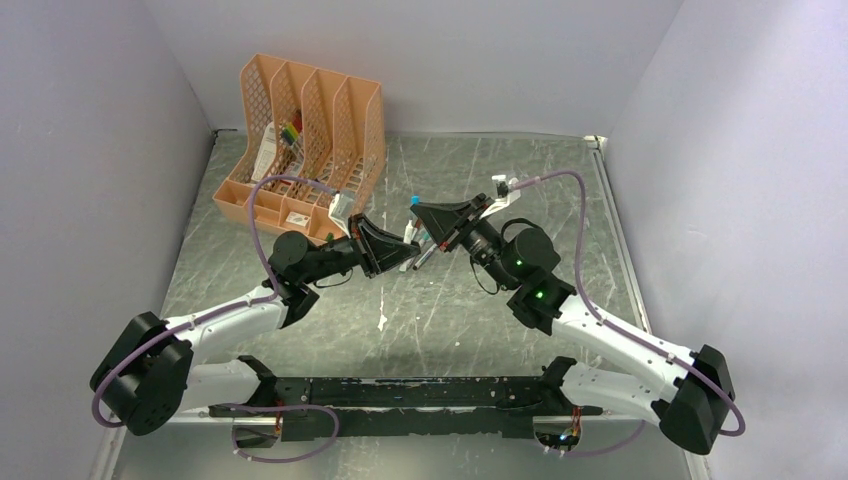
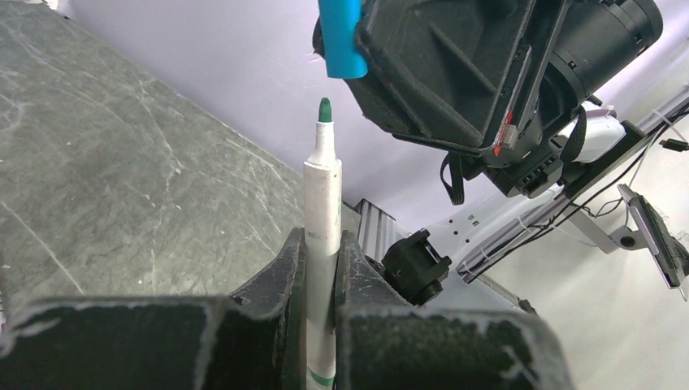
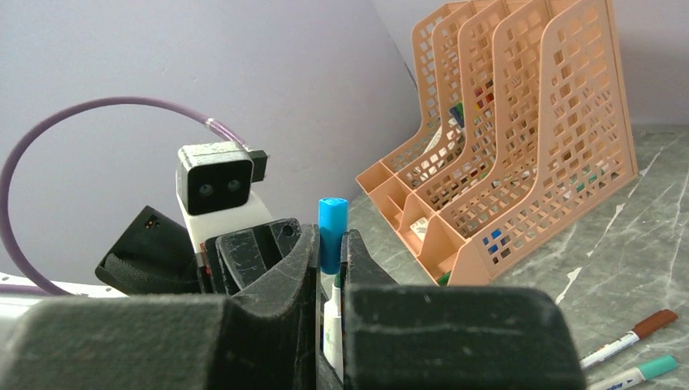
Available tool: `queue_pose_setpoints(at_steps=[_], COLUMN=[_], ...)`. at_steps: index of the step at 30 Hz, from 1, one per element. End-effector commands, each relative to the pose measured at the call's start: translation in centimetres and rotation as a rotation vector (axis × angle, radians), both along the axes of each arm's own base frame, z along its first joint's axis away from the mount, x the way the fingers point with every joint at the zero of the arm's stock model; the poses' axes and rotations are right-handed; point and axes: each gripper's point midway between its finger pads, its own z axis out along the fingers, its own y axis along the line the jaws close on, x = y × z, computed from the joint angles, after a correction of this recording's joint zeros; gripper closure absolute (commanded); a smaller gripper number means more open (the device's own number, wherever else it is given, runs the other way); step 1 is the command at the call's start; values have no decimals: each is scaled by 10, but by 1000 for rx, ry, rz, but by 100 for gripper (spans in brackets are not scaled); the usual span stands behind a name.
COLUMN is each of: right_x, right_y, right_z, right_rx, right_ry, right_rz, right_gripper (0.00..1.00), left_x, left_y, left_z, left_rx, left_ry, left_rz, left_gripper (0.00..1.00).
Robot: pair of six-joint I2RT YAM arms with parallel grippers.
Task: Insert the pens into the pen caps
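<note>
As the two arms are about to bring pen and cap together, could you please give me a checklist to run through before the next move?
1. The left hand clamps the pen firmly, barrel upright between the fingers: ok.
2. The tip is bare and points towards the cap: ok.
3. The right hand pinches the blue cap: ok.
4. Cap lined up with the tip: cannot tell. The right wrist view shows them in line, but the left wrist view shows the cap a little to one side.
5. Tip and cap are apart, leaving room to correct: ok.
</note>
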Motion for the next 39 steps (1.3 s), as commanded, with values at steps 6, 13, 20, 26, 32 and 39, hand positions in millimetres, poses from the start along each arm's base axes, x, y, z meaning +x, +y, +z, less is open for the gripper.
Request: queue_pose_setpoints(at_steps=[6, 13, 20, 26, 32, 39], right_x=[1, 1, 0, -1, -1, -2], right_y=[4, 3, 6, 7, 6, 8], right_z=[6, 0, -3, -7, -11, -12], right_rx=[18, 18, 15, 13, 7, 14], right_ry=[-15, -3, 2, 9, 18, 23], right_rz=[14, 12, 27, 34, 34, 45], right_gripper=[100, 100, 100, 100, 100, 100], left_x=[-2, -3, -1, 0, 1, 3], left_y=[-1, -1, 1, 1, 0, 1], left_z=[21, 22, 23, 22, 24, 27], left_rx=[-30, -35, -35, -34, -38, -45], left_ry=[-73, -74, -76, -79, -82, -84], left_rz=[0, -1, 18, 25, 25, 35], left_gripper=[93, 93, 93, 93, 93, 93])
